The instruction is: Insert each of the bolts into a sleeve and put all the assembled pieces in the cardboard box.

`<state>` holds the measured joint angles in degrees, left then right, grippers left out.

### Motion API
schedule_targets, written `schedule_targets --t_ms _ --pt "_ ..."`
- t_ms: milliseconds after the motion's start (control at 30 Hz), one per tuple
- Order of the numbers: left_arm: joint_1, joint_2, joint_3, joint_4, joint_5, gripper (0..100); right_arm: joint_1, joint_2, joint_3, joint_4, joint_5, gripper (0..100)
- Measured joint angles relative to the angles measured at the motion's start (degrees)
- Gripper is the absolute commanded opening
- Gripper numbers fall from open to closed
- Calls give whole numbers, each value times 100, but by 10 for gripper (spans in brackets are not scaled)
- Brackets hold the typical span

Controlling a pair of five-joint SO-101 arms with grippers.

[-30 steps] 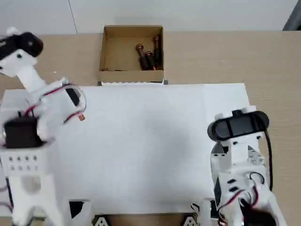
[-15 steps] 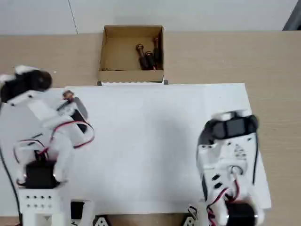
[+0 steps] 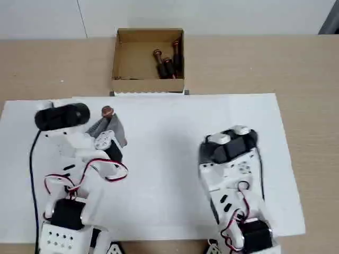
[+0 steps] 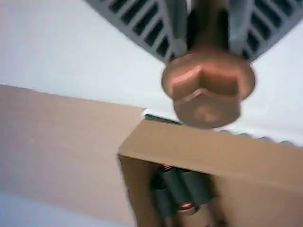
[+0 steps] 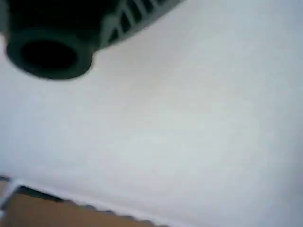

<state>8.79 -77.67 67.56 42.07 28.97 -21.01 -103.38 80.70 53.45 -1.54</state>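
Over on the left, the left arm point(image 3: 79, 159) lies folded low over the white paper sheet point(image 3: 175, 159). Its left gripper point(image 3: 108, 120) points toward the cardboard box point(image 3: 122, 58), and from above a small round copper head shows at its tip. The left wrist view makes this out better: two grey fingers point(image 4: 177, 33) with slotted sides are pressed onto the shank of a bolt point(image 4: 207, 90). The bolt is copper-coloured, with a hexagonal head on a wide round flange, and it sits clear of the paper, short of the box. That view also looks past the box's plain brown wall to the assembled pieces point(image 4: 177, 189) inside. They are dark sleeves with copper ends, and from above they lie bunched in the box's right half. The box stands on the bare wooden table point(image 3: 238, 63), just beyond the sheet's far edge.

To the right, the right arm point(image 3: 230, 159) is hunched over the sheet, covering its own tip from above. Its wrist view shows the right gripper point(image 5: 61, 33) pinching a black, round, hollow sleeve point(image 5: 47, 54) beside a ribbed grey finger point(image 5: 128, 21), over the paper
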Motion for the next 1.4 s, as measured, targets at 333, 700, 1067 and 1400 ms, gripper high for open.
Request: schedule_targets --t_ms 333,700,1067,1400 --pt "440 -932 730 -897 466 5 -1231 -9 888 -1108 62 3" --pt "1064 -2426 1389 -967 791 5 -1987 -9 1486 -2198 1055 3" --pt "1266 -2558 1670 -967 791 5 -2031 -9 1486 -2549 1108 3" --pt "1565 -2576 1960 -1055 844 5 -2031 0 1486 -2567 1433 3"
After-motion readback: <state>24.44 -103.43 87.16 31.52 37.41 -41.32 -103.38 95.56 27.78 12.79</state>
